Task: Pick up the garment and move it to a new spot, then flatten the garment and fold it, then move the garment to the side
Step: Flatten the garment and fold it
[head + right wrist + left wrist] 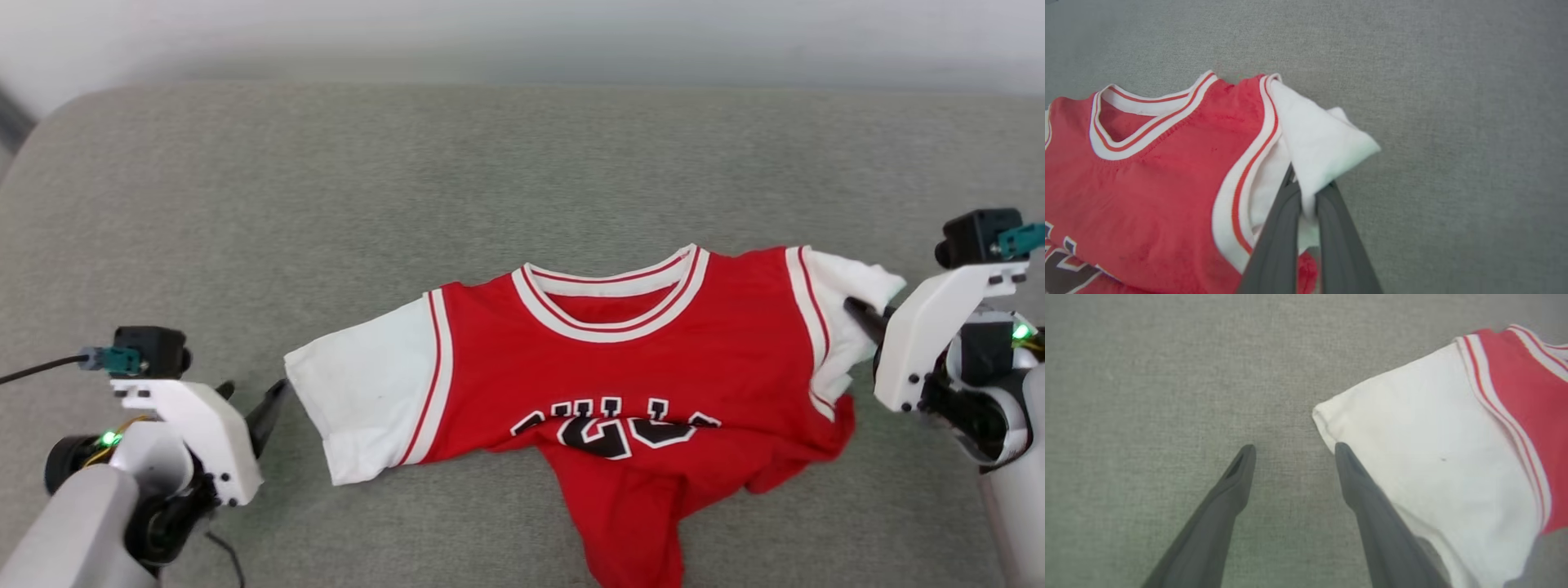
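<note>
Right gripper [861, 314], in the head view, is clamped on the white sleeve at the right end of the garment [653, 351]. The red shirt lies across the middle of the grey table top, its lower part bunched. Left gripper [253, 398] is spread beside the other sleeve. In the left wrist view its fingers gape wide and empty, one at the sleeve's edge. In the right wrist view the fingers pinch a fold of white sleeve.
</note>
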You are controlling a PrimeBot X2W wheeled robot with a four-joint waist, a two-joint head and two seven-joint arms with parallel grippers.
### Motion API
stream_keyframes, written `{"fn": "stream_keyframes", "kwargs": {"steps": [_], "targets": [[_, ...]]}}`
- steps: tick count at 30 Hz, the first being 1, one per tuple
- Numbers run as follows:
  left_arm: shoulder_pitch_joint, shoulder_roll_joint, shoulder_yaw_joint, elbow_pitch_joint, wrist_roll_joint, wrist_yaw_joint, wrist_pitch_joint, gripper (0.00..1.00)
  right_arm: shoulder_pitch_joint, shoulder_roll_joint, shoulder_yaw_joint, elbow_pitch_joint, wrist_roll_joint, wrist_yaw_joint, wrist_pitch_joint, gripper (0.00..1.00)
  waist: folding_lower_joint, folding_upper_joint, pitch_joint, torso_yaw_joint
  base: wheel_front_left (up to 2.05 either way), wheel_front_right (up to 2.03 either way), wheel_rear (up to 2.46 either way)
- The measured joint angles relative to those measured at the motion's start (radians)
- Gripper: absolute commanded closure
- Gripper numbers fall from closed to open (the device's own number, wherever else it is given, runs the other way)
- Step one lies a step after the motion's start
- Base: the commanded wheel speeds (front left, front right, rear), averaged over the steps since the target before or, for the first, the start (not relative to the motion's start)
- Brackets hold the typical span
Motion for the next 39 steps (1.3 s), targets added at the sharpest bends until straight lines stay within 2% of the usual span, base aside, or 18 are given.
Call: {"fn": "stream_keyframes", "kwargs": {"steps": [1,10,13,14,15,16,17,18,24,29,39], "targets": [[-0.004,0.028,-0.002,0.045,-0.054,-0.024,0.087,0.0,0.032,0.015,0.003,-0.021,0.008,0.0,-0.005,1.0,0.0,0.0,-0.003,-0.04,0.0,0.0,0.0],[-0.088,0.059,-0.031,0.106,-0.117,-0.052,0.164,0.0,0.065,0.044,0.001,-0.062,0.009,0.0,-0.008,1.0,0.0,0.0,0.037,-0.12,0.0,0.0,0.0],[-0.12,0.078,-0.065,0.113,-0.123,-0.055,0.201,0.0,0.065,0.05,0.001,-0.064,0.009,0.0,-0.009,1.0,-0.0001,0.0,0.055,-0.137,0.0,0.0,0.0],[-0.151,0.101,-0.116,0.103,-0.132,-0.053,0.245,0.0,0.065,0.055,0.001,-0.063,0.011,0.0,-0.012,1.0,-0.0001,0.0,0.067,-0.146,0.0,0.0,0.0],[-0.158,0.104,-0.13,0.098,-0.139,-0.051,0.255,0.13,0.065,0.056,0.0,-0.063,0.013,0.0,-0.012,1.0,-0.0001,0.0,0.07,-0.147,0.0,0.0,0.0],[-0.167,0.106,-0.144,0.094,-0.146,-0.05,0.262,0.51,0.065,0.056,-0.001,-0.063,0.017,0.0,-0.013,1.0,-0.0002,0.0001,0.072,-0.147,0.0,0.0,0.0],[-0.174,0.109,-0.156,0.091,-0.154,-0.05,0.268,0.64,0.065,0.056,-0.001,-0.063,0.018,0.0,-0.016,1.0,-0.0001,0.0,0.074,-0.146,0.0,0.0,0.0],[-0.18,0.108,-0.168,0.09,-0.157,-0.049,0.272,1.0,0.065,0.056,-0.002,-0.062,0.018,0.0,-0.016,1.0,-0.0001,0.0,0.075,-0.144,0.0,0.0,0.0],[-0.205,0.077,-0.229,0.102,-0.143,-0.052,0.24,1.0,0.063,0.054,0.0,-0.049,0.016,0.0,-0.017,1.0,-0.0001,0.0,0.061,-0.129,0.0,0.0,0.0],[-0.222,0.051,-0.253,0.131,-0.082,-0.049,0.152,1.0,0.062,0.039,0.01,-0.039,0.009,0.0,-0.029,1.0,0.0001,0.0,0.027,-0.11,0.0,0.0,0.0],[-0.366,0.008,-0.223,0.171,0.012,0.039,-0.022,1.0,-0.011,-0.011,0.055,0.04,-0.02,0.0,-0.065,1.0,0.0001,0.0,-0.079,-0.075,0.0,0.0,0.0]]}}
